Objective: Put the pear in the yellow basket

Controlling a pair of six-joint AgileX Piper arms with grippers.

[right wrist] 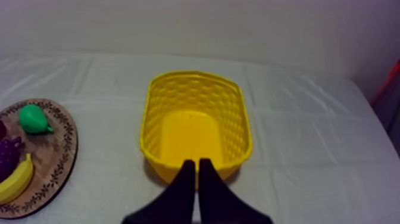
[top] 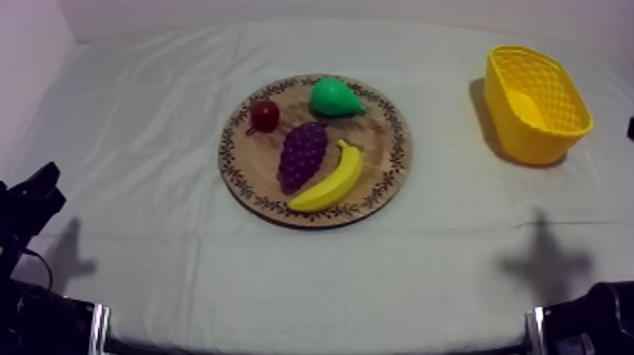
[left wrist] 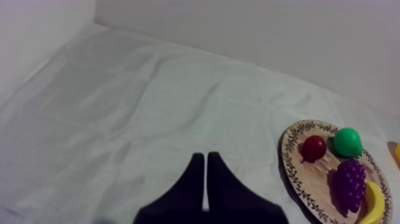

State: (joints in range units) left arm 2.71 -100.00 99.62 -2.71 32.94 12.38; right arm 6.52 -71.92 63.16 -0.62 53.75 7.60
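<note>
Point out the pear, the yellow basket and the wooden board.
pear [top: 336, 97], top view, middle of its green body.
yellow basket [top: 547, 142], top view, near outer wall.
wooden board [top: 382, 132], top view, bare wood inside its rim.

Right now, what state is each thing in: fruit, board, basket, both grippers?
pear, lying on the wooden board, ungripped.
small red fruit, on the board beside the pear.
grapes, on the board's middle.
banana, on the board beside the grapes.
wooden board, flat on the cloth, four fruits on it.
yellow basket, upright, empty.
left gripper, shut on nothing, over bare cloth.
right gripper, shut on nothing, before the basket.
</note>
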